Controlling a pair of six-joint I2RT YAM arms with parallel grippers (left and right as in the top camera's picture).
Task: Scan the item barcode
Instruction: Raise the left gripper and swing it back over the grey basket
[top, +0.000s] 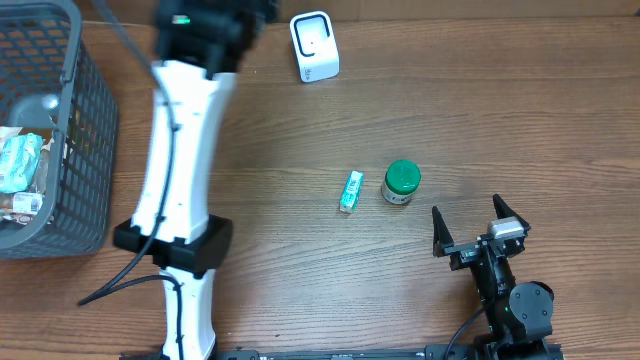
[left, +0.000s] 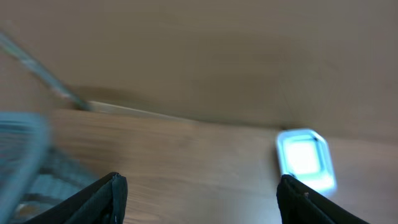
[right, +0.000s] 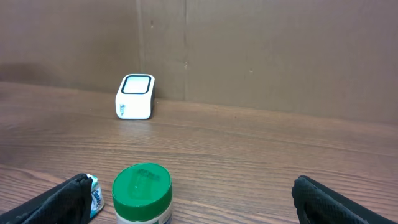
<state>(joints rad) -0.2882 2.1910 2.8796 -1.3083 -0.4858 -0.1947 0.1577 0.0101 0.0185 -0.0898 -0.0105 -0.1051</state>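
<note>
The white barcode scanner (top: 314, 46) stands at the back of the table, also visible as a blurred scanner (left: 305, 158) and a sharper scanner (right: 135, 96). Two items lie mid-table: a small teal packet (top: 351, 191) and a green-lidded jar (top: 401, 183). No barcode shows on either. My left gripper (left: 202, 183) is open and empty, up near the back edge to the left of the scanner. My right gripper (top: 467, 210) is open and empty just right of the jar (right: 142, 190), with the packet (right: 95, 198) beyond the jar.
A dark mesh basket (top: 88, 150) holding several packaged goods stands at the left edge, and its blurred rim shows as the basket (left: 25, 155). The white left arm (top: 185, 150) stretches from the front edge to the back. A brown wall closes the far side.
</note>
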